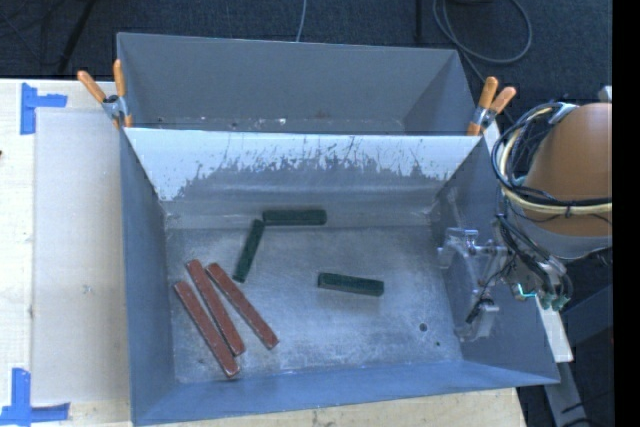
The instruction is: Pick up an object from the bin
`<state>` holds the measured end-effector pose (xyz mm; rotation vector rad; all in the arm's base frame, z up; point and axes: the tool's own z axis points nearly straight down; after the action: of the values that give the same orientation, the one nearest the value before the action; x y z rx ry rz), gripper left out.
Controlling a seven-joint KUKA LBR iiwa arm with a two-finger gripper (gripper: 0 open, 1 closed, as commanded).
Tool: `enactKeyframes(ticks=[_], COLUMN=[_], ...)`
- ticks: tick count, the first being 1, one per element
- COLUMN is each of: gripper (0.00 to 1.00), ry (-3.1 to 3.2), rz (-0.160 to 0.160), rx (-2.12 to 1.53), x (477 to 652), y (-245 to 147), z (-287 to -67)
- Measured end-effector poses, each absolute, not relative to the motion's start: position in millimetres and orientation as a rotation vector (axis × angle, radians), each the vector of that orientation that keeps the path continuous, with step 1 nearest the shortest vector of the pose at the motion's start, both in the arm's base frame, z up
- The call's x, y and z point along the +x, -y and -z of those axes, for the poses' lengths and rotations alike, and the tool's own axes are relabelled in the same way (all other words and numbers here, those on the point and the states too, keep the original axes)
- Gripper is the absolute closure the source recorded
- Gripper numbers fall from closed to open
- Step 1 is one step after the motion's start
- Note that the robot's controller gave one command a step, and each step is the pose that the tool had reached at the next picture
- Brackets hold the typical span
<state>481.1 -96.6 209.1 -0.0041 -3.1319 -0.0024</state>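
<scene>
Landmark: the lone green bar (350,285), flat on the mid-floor of the bin (300,390).

Far left of it: red bars (222,315), three, side by side on a slant, touching or nearly so. I judge these a poor first pick, since the neighbours leave your fingers no room.

Up and left of it: two more green bars, one slanted (248,250), one level (294,216). Their ends are close; I cannot tell whether they touch.

The landmark bar lies well apart from all the others. It is the likeliest pick.

Right of it, near the bin's side: fingers (458,243), spread, nothing between them, over no bar.

To do this step well: bring the fingers left until they straddle the landmark bar across its short width. Turn the wrist so its long axis runs between them, come down at mid-length, and close only once both tips flank it.

Count: red bars 3; green bars 3; six in all.
</scene>
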Motion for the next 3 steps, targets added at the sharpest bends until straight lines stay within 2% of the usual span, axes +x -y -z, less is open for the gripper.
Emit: enactKeyframes(ticks=[1, 2, 3], gripper=[0.0, 0.0, 1.0], ry=[3.101, 3.132, 3.132], rz=[0.002, 0.005, 0.0], rx=[-0.453, -0.253, -0.256], x=[499.1, 550.8, 550.4], y=[60.5, -21.1, -17.4], z=[-105.1, -68.1, -69.9])
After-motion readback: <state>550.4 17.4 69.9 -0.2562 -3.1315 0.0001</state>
